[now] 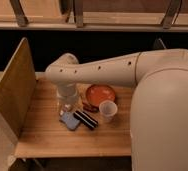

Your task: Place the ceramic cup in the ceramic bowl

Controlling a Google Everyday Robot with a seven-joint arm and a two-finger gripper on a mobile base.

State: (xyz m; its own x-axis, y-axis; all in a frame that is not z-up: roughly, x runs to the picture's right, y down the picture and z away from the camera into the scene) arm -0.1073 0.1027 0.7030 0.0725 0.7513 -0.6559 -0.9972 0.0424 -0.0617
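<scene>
**A:** Where is the small, pale, handleless ceramic cup point(107, 110)?

**B:** It stands upright on the wooden tabletop point(42, 137), mouth up, just off the near rim of the shallow round orange-red ceramic bowl point(100, 93). It is not in the bowl.

**A:** And the pincer point(67, 106)?

**B:** It hangs well above the table on the bowl's opposite side, toward the tall wooden side panel point(14, 85). I cannot tell whether it is clenched or released. The cup stands apart from it.

**A:** Which way is the cup from it?

**B:** Across the bowl's front, past a small dark red flat piece point(90, 107) and a black bar point(85, 119). I judge the arm must cross over those.
</scene>
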